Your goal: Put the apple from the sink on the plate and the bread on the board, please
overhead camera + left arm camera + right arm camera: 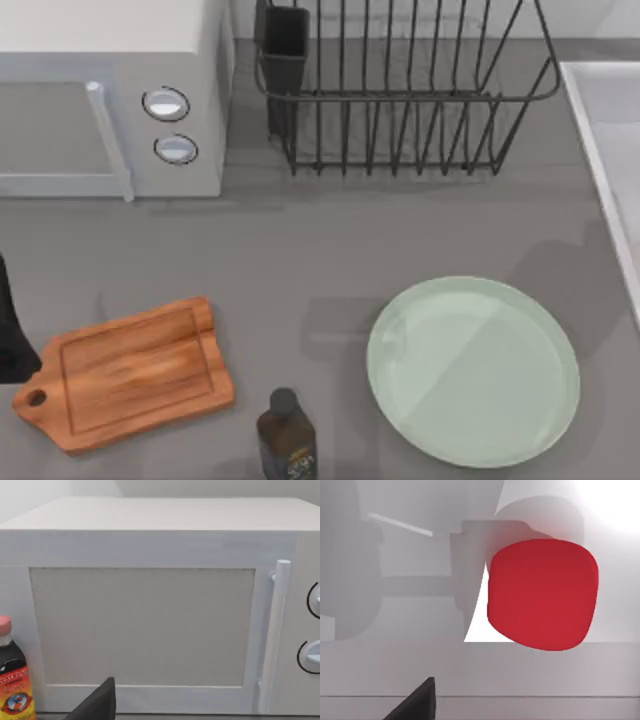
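top view: the plate (pixel 472 370) lies bare on the grey table (pixel 300 260), and everything here is placed from it; the board (pixel 125 372) lies well apart to its left, handle pointing away from the plate; a dark bottle (pixel 286 437) stands between the two, nearer the board, at the table's front edge; a wire dish rack (pixel 400 90) stands beyond the plate at the back, and a white microwave (pixel 110 95) sits at the back far to the left; the pale rim of the sink (pixel 600 150) runs along the right edge, behind and to the right of the plate; a dark piece of the left arm (pixel 12 330) shows at the left edge, past the board.

left wrist view: the microwave's door and handle face the camera; a bottle with a pink cap (pixel 12 680) stands just before it; of the left gripper one dark fingertip (pixel 97 702) shows, and i cannot tell whether it is spread or pressed together.

right wrist view: the apple (pixel 542 594) rests on the pale sink floor, close ahead; one dark fingertip (pixel 417 702) of the right gripper shows short of the apple, not touching it; how its fingers stand i cannot tell.
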{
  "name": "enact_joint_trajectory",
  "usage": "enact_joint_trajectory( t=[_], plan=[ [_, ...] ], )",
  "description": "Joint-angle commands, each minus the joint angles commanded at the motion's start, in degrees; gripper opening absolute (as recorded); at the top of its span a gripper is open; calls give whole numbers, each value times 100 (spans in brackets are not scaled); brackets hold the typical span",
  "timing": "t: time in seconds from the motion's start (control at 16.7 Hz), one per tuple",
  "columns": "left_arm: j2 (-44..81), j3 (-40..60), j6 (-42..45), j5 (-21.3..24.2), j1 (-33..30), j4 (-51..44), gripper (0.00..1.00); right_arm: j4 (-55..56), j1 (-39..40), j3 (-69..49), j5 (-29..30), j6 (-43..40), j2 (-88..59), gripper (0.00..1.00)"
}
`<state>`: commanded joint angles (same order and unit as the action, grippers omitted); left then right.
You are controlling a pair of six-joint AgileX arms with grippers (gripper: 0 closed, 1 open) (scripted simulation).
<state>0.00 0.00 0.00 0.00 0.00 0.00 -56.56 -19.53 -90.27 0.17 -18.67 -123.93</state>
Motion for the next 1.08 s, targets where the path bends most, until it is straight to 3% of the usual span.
enact_joint_trajectory(
  t=[0.48, 0.84, 1.08],
  plan=[
    [0, 0, 0, 0, 0, 0, 100, 2173, -18, 813, 12, 17, -1289, 100],
    [0, 0, 0, 0, 0, 0, 100, 2336, -21, 891, 13, 18, -1422, 100],
    [0, 0, 0, 0, 0, 0, 100, 2336, -21, 891, 13, 18, -1422, 70]
  ],
)
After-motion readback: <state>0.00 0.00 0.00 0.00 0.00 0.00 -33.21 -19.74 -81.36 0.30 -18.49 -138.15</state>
